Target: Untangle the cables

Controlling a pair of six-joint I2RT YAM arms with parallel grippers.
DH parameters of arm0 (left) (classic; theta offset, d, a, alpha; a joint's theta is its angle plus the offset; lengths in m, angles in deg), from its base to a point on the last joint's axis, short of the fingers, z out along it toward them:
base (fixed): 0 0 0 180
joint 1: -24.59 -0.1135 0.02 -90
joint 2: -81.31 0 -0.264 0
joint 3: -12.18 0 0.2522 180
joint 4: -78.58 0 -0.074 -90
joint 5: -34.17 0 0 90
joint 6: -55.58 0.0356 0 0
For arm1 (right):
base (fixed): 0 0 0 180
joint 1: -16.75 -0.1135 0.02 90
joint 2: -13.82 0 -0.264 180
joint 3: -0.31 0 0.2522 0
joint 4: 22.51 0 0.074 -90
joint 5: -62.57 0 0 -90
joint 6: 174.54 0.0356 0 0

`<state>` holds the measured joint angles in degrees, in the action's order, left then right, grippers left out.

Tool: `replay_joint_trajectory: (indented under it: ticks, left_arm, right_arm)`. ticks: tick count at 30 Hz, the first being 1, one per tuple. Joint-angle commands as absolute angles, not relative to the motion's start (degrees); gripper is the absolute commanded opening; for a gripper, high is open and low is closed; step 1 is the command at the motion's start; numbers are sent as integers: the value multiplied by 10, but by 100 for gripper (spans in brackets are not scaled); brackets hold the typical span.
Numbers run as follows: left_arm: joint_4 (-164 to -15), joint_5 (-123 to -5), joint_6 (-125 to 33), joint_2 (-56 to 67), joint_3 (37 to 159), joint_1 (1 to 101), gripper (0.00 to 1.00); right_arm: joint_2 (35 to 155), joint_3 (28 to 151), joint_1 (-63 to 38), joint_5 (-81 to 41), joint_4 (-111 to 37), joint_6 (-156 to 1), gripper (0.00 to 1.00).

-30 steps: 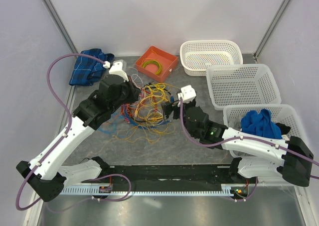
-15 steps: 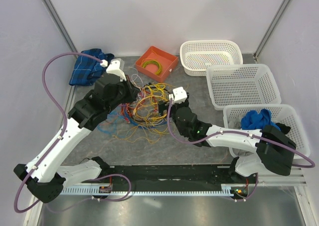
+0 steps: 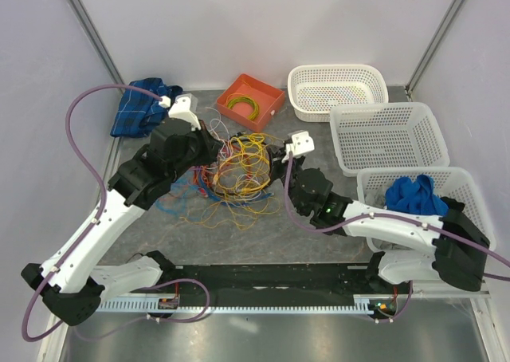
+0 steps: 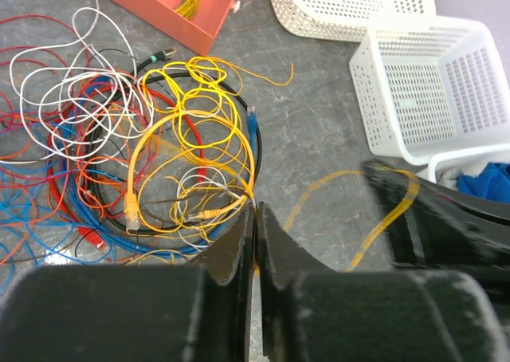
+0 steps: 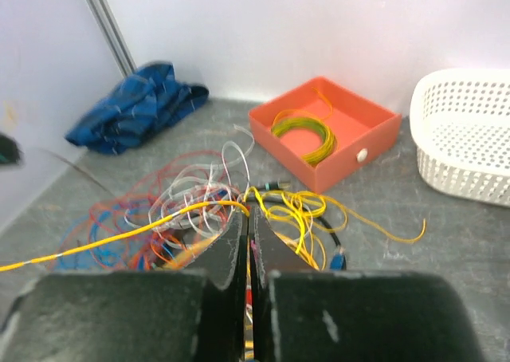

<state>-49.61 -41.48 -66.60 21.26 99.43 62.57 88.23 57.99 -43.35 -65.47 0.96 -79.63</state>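
Top view, change: My right gripper (image 3: 275, 164) stood wide open a second ago. Now its jaws are together at the right edge of the cables (image 3: 235, 171). The arm reached into the heap half a second ago and now sits a little further back.
Top view, left side: My left gripper (image 3: 209, 151) has barely shifted and sits over the heap's left side.
Top view, cables: They lie in one knotted heap mid-table between both grippers, with loose ends trailing toward me.
Left wrist view, grip: The jaws are almost together, only a slit apart. A yellow loop (image 4: 254, 167) runs into the tips and looks pinched there.
Left wrist view, across: A blurred yellow strand (image 4: 382, 222) leads off the heap to the right gripper's dark shape.
Right wrist view, grip: The jaws are clamped on that yellow strand, which runs away to the left.
Meaning: I judge each side now holds yellow wire, so pulling apart can begin. Nothing is freed yet.
Surface: The table (image 3: 319, 242) is grey and mottled.
Room: Pale walls stand on three sides. An orange tray (image 3: 250, 101) at the back holds a coil (image 5: 303, 135). Three white baskets (image 3: 386, 136) stand at the right, the nearest holding a blue cloth (image 3: 414, 196).
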Motion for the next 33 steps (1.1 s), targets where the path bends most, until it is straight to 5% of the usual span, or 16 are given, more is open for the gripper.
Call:
replay_joint_trajectory:
  ticks: [1,2,5,14,21,28,33]
  left_arm:
    - [-503,-379,-656,209,1007,623,30]
    - [-503,-375,-659,205,1006,622,63]
    - [-503,-354,-673,207,1003,622,99]
    - [-544,-284,-694,273,942,621,99]
    - [-775,-394,-698,374,750,621,93]
    - [-1141,-532,-625,444,520,639,100]
    - [-1203,-536,-502,390,522,677,100]
  right_arm:
    - [817,669,-430,-672,-104,-767,0]
    - [812,683,-431,-677,-149,-764,0]
    - [797,729,-430,-690,-213,-762,0]
    - [794,844,-429,-723,-295,-765,0]
    - [835,937,-430,-735,-355,-746,0]
    - [869,988,-430,-739,-404,-734,0]
    - [887,1013,-421,-735,-430,-720,0]
